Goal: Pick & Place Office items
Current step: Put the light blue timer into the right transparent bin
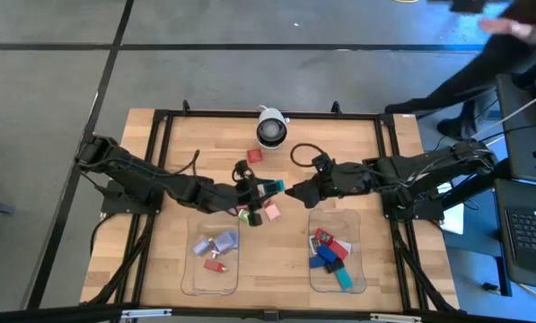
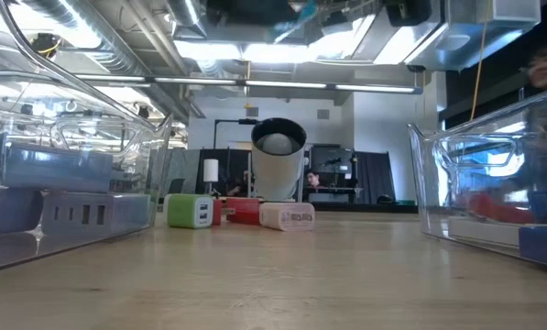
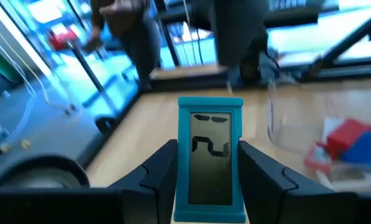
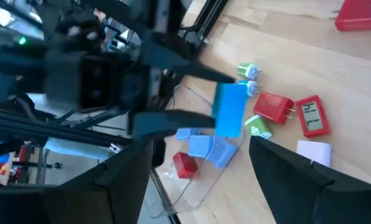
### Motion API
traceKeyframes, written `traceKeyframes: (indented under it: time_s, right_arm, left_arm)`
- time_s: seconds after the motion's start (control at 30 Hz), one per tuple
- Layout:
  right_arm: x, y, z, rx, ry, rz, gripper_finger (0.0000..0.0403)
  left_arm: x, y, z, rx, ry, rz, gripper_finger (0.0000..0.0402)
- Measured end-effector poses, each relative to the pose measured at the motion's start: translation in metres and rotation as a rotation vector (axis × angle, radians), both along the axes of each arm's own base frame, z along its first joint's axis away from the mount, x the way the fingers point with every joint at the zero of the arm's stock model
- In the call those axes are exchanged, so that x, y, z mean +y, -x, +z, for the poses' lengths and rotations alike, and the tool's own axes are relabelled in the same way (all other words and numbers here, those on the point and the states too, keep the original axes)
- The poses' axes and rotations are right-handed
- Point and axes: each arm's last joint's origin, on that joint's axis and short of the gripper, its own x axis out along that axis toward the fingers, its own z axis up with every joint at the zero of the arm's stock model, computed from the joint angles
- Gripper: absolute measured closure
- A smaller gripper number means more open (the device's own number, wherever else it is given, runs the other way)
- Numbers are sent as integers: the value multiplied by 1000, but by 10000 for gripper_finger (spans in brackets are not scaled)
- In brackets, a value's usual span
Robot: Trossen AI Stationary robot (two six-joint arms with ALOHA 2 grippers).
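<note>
My left gripper (image 1: 260,187) reaches in from the left over the middle of the table and is shut on a teal office item with a dark screen face (image 3: 210,158). My right gripper (image 1: 292,191) faces it from the right, a short way off, open and with nothing between its fingers (image 4: 129,180). Under them, green (image 4: 247,71), red (image 4: 273,107) and pinkish-white (image 4: 314,149) office items lie on the wood. A red block (image 1: 254,155) lies nearer the white-and-black camera dome (image 1: 270,128). My left gripper pinches the teal item by its two long side edges (image 3: 183,168) between its two fingers (image 3: 263,174). The fingers come about level from the table's left. The screen faces back toward my left arm, and the item is lifted clear of the table.
A clear tray (image 1: 209,251) at the near left holds lilac and red items. A second clear tray (image 1: 339,256) at the near right holds red, blue and teal ones. A black frame (image 1: 160,117) rims the table. A person (image 1: 483,63) stands beyond the far right corner.
</note>
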Motion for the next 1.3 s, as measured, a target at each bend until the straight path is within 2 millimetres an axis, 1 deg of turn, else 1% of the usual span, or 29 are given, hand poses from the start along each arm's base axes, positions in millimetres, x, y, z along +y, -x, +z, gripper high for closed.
traceKeyframes:
  time_s: [0.13, 0.33, 0.5, 0.63, 0.73, 0.8, 0.9, 1.07, 1.13, 1.3]
  right_arm:
    - [1, -7, -3, -10, -5, -3, 130]
    - [4, -18, -10, -23, -8, -5, 130]
    - [3, -26, -16, -23, 3, -30, 130]
    - [-1, -28, -15, -47, 15, -60, 138]
    - [-2, -29, -15, -47, 16, -67, 159]
    - [-2, -29, -15, -48, 16, -71, 181]
    - [-2, -29, -15, -48, 14, -72, 225]
    - [-2, -29, -15, -47, 12, -76, 310]
    - [-2, -28, -15, -40, 12, -79, 337]
    - [-2, -28, -15, -40, 11, -77, 339]
  left_arm:
    - [-5, 0, 8, -63, -59, 25, 268]
    - [-5, -2, 13, -110, -53, -5, 268]
    - [-7, -2, 14, -111, -53, -48, 268]
    - [-10, -2, 14, -108, -50, -81, 268]
    - [-9, -1, 14, -100, -81, -43, 268]
    - [-8, -2, 14, -97, -91, -41, 268]
    - [-9, -2, 14, -95, -92, -54, 268]
    - [-9, -2, 13, -90, -99, -55, 267]
    - [-9, -2, 13, -90, -101, -49, 266]
    - [-9, -2, 14, -97, -94, -50, 251]
